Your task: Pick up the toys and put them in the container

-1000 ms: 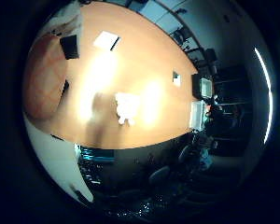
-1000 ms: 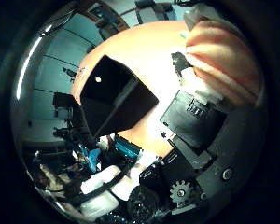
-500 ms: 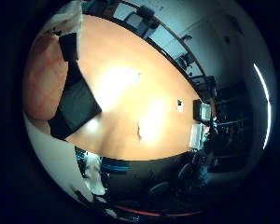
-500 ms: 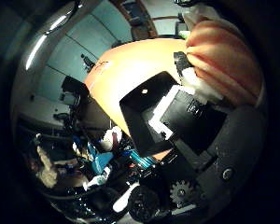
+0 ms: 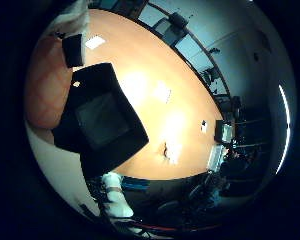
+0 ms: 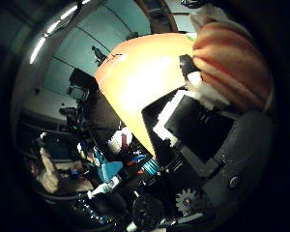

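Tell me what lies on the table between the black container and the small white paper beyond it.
Nothing: in the little finger side view, bare orange table runs from the black container to the white paper.

- The little-finger-side palm view looked down across the long orange desk (image 5: 155, 100), with a black container (image 5: 102, 122) near.
- The thumb-side palm view faced the desk's end and the room beyond, the hand (image 6: 208, 145) close.
- Both shared the desk.
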Action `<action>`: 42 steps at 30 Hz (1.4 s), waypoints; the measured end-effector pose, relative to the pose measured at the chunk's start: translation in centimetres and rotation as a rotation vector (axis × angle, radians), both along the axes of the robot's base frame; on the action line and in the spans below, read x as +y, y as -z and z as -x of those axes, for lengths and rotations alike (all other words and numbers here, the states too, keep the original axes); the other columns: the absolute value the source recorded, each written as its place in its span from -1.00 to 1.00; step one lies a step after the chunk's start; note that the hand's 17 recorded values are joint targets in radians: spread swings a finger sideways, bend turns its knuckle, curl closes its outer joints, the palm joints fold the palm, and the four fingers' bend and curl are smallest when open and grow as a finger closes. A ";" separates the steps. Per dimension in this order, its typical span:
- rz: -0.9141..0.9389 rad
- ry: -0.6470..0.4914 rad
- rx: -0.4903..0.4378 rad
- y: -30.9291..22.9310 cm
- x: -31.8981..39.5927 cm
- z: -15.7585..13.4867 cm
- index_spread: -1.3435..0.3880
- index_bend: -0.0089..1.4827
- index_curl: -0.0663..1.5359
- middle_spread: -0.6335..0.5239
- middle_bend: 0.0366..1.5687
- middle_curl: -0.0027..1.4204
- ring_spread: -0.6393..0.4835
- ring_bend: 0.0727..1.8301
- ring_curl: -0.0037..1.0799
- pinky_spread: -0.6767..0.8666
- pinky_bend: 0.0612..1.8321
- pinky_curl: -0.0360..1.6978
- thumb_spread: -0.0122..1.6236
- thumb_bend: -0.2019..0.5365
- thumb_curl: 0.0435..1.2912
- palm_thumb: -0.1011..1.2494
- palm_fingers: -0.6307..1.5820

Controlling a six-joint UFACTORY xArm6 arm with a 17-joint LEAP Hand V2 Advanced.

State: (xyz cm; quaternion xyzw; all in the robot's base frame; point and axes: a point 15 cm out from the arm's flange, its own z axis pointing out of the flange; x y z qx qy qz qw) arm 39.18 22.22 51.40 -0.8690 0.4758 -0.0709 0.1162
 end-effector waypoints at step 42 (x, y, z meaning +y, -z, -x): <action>0.216 0.288 0.136 -1.9 -32.5 5.1 0.07 -0.77 -0.57 0.03 -0.71 -0.53 0.43 -0.56 -0.60 0.49 -0.42 -0.57 0.21 -0.53 -0.65 -0.40 -0.25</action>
